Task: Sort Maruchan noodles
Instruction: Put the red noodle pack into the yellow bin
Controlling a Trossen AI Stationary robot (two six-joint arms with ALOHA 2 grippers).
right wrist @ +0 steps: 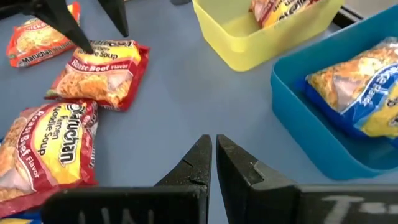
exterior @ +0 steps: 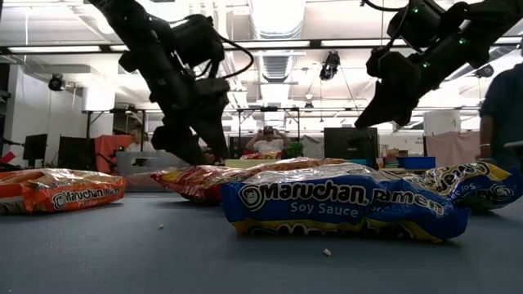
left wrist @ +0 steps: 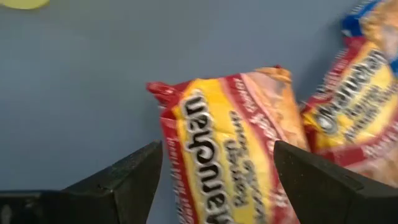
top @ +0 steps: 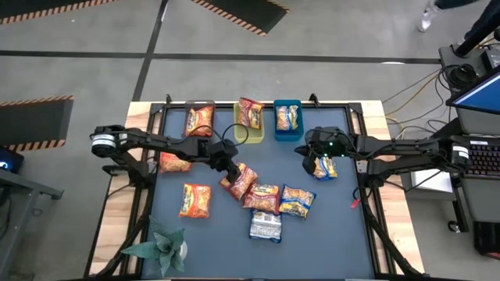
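**Left jaws spread over a red packet, right jaws clenched empty**

High view: the left gripper (top: pixel 228 168) sits over the worktop (top: pixel 211 234) just in front of the yellow bin (top: pixel 241 137), above the red packet (top: pixel 239 181) at the far edge of the central heap. The right gripper (top: pixel 306 151) hangs in front of the blue bin (top: pixel 287 137), with a blue-and-yellow packet (top: pixel 323 167) beside it, under the arm. The grey bin (top: pixel 200 104), the yellow bin and the blue bin each hold one packet. An orange packet (top: pixel 195 200) lies in front of the grey bin, and a silvery-white packet (top: pixel 266 226) lies in front of the heap.

Low view: both grippers hang above the packets; a soy sauce packet (exterior: pixel 343 204) fills the foreground.

Left wrist view: the jaws stand wide apart and released, holding nothing. The red packet (left wrist: pixel 230 149) lies flat on the worktop between the two fingers (left wrist: pixel 124 177), reaching almost from one to the other.

Right wrist view: the jaws are clenched together with only a thin slit between them, grasping nothing. Two roast beef packets (right wrist: pixel 102 68) lie on the worktop to one side of them, apart from the fingers.
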